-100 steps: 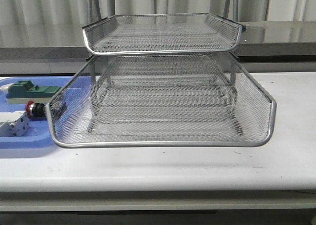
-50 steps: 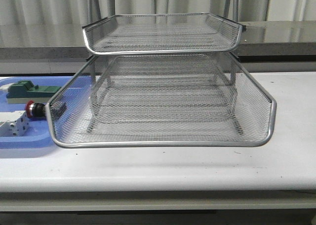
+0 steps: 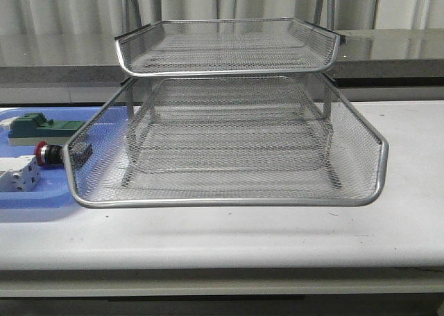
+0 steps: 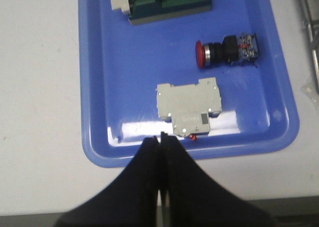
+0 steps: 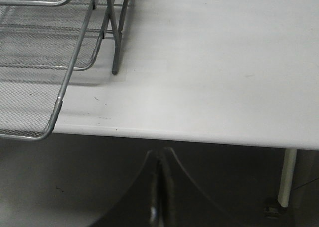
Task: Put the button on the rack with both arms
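The left black gripper (image 4: pixel 160 140) is seen pressed closed and empty, above the near rim of the flat blue plastic tray (image 4: pixel 99 87). The right black gripper (image 5: pixel 160 157) is likewise closed and empty, off the white table (image 5: pixel 224 62) edge.

The red-headed push-button switch (image 4: pixel 227 51) lies on its side in the tray, apart from all else. An opening of the left jaws and a grasp across the black collar is judged advisable.

Counted: one button, one green block-shaped part (image 4: pixel 167 3), one grey-white terminal block (image 4: pixel 188 110), one silver wire-mesh rack (image 3: pixel 229 146).

Soft even light, tray (image 4: pixel 279 137) glare; wrist views blurred
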{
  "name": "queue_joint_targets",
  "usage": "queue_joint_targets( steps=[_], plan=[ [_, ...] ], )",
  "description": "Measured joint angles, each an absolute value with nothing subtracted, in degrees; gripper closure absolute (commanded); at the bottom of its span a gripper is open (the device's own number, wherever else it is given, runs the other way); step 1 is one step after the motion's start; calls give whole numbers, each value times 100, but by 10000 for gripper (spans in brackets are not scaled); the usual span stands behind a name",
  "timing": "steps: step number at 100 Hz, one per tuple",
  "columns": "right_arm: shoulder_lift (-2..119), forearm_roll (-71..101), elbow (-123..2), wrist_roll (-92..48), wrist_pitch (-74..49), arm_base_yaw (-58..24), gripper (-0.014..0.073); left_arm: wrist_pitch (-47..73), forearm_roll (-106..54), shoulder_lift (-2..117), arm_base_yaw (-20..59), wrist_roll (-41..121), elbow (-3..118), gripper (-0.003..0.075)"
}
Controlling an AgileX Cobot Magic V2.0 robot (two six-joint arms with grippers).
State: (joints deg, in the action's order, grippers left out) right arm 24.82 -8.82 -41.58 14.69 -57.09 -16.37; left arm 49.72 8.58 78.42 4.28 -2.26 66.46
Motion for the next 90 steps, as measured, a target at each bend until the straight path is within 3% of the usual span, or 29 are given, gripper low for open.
queue_joint_targets(
  steps=[11,23,30,90],
  plan=[
    [2482,-882,-4158,1469,-5709,-1637,703,5152,858,8036,428,69,6679,481],
    [2482,-882,-4158,1469,-5709,-1637,703,5189,858,8065,428,175,6682,192],
    [2482,-882,-4158,1469,-5709,-1637,703,5189,858,8065,428,190,6692,110],
    [2482,-895,-4158,1469,-5709,-1637,703,5128,524,8303,428,801,7207,101]
  ],
)
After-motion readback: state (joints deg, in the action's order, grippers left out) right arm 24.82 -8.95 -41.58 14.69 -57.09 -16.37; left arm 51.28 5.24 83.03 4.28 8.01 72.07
